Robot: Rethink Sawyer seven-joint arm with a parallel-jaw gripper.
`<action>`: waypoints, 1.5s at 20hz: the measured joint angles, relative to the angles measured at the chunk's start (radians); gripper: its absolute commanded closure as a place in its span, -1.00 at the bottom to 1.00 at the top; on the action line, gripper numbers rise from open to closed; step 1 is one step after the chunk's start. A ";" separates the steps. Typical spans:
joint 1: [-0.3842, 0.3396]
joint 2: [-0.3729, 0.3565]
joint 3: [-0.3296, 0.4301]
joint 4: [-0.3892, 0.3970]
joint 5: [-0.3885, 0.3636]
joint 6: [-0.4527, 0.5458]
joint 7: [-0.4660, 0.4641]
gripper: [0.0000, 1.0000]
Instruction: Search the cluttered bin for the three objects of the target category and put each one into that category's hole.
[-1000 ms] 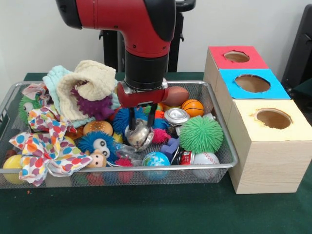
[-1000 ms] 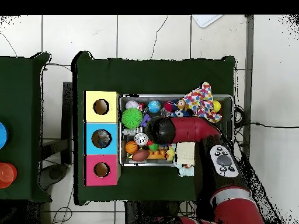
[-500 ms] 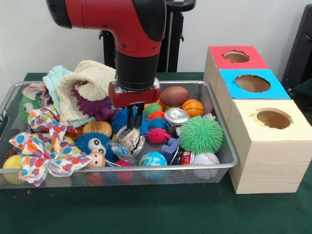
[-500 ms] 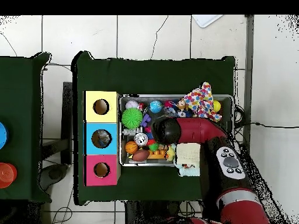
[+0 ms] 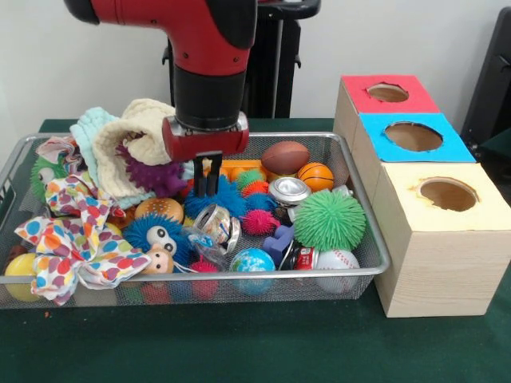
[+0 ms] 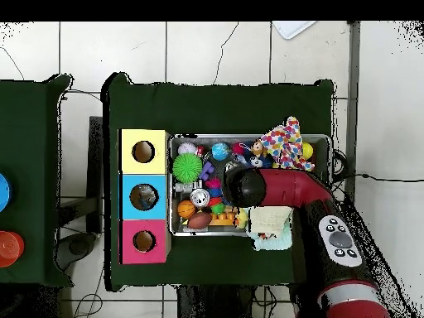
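Observation:
My gripper (image 5: 207,184) hangs over the middle of the wire bin (image 5: 382,254), its two dark fingers close together and empty. Just below and in front of it a crushed silver can (image 5: 217,223) lies among spiky balls. Another silver can (image 5: 288,191) sits to the right, and a red and black can (image 5: 300,257) lies at the front by a baseball (image 5: 338,263). Right of the bin stand three boxes with holes: red (image 5: 388,92), blue (image 5: 413,136) and yellow (image 5: 447,193). In the overhead view the arm (image 6: 248,184) hides the gripper.
The bin also holds a green spiky ball (image 5: 329,219), a toy football (image 5: 285,157), a small basketball (image 5: 316,175), a globe ball (image 5: 255,262), a cream cloth (image 5: 144,136) and a dotted bow (image 5: 68,239). Overhead, the boxes (image 6: 143,197) stand left of the bin.
The gripper stood open around the crushed can a second ago. It has since shut, risen and shifted left without it; the can lies in the bin.

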 measured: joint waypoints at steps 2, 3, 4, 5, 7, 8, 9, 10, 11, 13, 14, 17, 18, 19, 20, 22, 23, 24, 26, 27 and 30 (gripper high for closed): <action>0.001 -0.031 0.000 0.009 0.006 0.027 0.000 1.00; 0.002 -0.045 0.000 0.012 0.008 0.039 0.000 1.00; 0.005 -0.081 0.000 0.019 0.013 0.075 0.000 1.00; 0.006 -0.091 0.000 0.021 0.015 0.086 0.000 1.00; 0.007 -0.121 0.000 0.027 0.023 0.119 0.000 1.00; 0.007 -0.132 0.000 0.030 0.026 0.130 0.000 1.00; 0.008 -0.157 -0.001 0.035 0.034 0.156 0.000 1.00; 0.008 -0.177 -0.001 0.040 0.041 0.177 0.000 1.00; 0.008 -0.190 -0.001 0.043 0.044 0.190 0.000 1.00; 0.008 -0.211 -0.001 0.046 0.048 0.206 0.000 1.00; 0.008 -0.223 -0.001 0.048 0.050 0.215 0.000 1.00; 0.003 -0.236 0.000 0.048 0.052 0.218 0.000 1.00; 0.001 -0.235 0.001 0.048 0.052 0.216 0.000 1.00; -0.006 -0.228 0.004 0.048 0.052 0.211 0.000 1.00; -0.015 -0.218 0.009 0.047 0.052 0.203 0.000 1.00; -0.030 -0.200 0.017 0.045 0.052 0.189 0.000 1.00; -0.054 -0.164 0.032 0.039 0.051 0.165 0.000 -1.00; -0.058 -0.155 0.034 0.035 0.051 0.161 0.000 -1.00; -0.067 -0.135 0.038 0.029 0.051 0.154 0.000 -1.00; -0.068 -0.126 0.039 0.024 0.051 0.153 0.000 -1.00; -0.070 -0.078 0.047 -0.006 0.050 0.151 0.000 -1.00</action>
